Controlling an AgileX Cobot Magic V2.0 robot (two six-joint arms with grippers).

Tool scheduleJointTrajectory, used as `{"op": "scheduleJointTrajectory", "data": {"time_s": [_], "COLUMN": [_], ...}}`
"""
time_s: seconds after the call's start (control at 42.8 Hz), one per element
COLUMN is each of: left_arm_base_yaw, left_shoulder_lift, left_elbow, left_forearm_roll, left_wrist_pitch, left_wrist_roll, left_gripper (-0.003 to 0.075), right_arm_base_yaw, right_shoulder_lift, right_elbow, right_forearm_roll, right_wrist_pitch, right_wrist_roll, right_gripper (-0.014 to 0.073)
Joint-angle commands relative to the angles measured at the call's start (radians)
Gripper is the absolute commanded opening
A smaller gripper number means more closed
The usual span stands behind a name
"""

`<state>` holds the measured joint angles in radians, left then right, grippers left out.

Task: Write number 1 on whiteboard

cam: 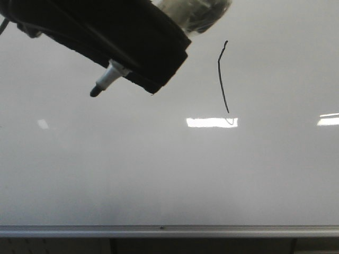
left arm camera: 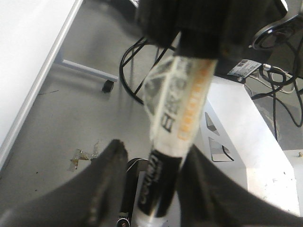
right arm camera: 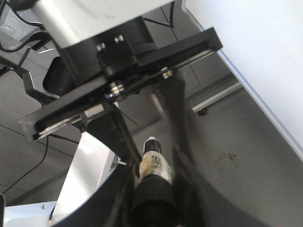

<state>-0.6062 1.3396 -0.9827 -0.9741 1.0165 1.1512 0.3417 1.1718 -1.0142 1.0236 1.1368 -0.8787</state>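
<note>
The number 1 (cam: 222, 79) is a thin black, slightly bent stroke on the whiteboard (cam: 159, 174), right of centre. The board also shows in the left wrist view (left arm camera: 23, 47) and the right wrist view (right arm camera: 265, 56). My right gripper (right arm camera: 154, 170) is shut on the black rear end of the marker (right arm camera: 154, 163). The marker (left arm camera: 175, 118) runs with its tip between the fingers of my left gripper (left arm camera: 156, 156). One left finger touches it and the other stands apart. In the front view the marker's bare tip (cam: 96, 91) pokes out from black gripper parts (cam: 132, 42), left of the stroke and off the board.
The board's silver frame (cam: 159, 230) runs along the bottom of the front view. Bright light reflections (cam: 212, 122) lie on the board under the stroke. Grey floor, cables (left arm camera: 137, 52) and a white robot base (left arm camera: 246, 132) show behind the grippers.
</note>
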Motion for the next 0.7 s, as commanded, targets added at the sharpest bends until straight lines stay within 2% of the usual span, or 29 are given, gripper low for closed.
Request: {"op": "scheduleJointTrajectory", "data": {"time_s": [0.0, 0.047, 0.164, 0.234, 0.491, 0.678], "left_arm_base_yaw": [-0.008, -0.008, -0.008, -0.008, -0.006, 0.064], "left_shoulder_lift": [-0.022, -0.022, -0.022, -0.022, -0.022, -0.022], "left_elbow": [-0.033, -0.033, -0.033, -0.033, -0.033, -0.033], "left_forearm_roll": [-0.055, -0.055, -0.055, -0.055, 0.047, 0.170], "left_wrist_pitch": [0.005, 0.007, 0.007, 0.007, -0.058, -0.196], "left_wrist_roll": [0.002, 0.002, 0.002, 0.002, -0.015, -0.171], "left_gripper": [0.0056, -0.0015, -0.0020, -0.0020, -0.0020, -0.0020], "right_arm_base_yaw": [0.001, 0.001, 0.001, 0.001, -0.005, -0.074], "right_shoulder_lift": [-0.016, -0.016, -0.016, -0.016, -0.024, -0.081], "right_elbow": [-0.035, -0.035, -0.035, -0.035, -0.035, -0.034], "right_forearm_roll": [0.072, 0.072, 0.072, 0.072, 0.072, 0.035], "right_wrist_pitch": [0.003, 0.002, -0.002, -0.002, -0.099, -0.185], "right_wrist_roll": [-0.012, -0.012, -0.012, -0.012, -0.012, -0.003], "right_gripper": [-0.0059, -0.0059, -0.0056, -0.0022, 0.0335, 0.0339]}}
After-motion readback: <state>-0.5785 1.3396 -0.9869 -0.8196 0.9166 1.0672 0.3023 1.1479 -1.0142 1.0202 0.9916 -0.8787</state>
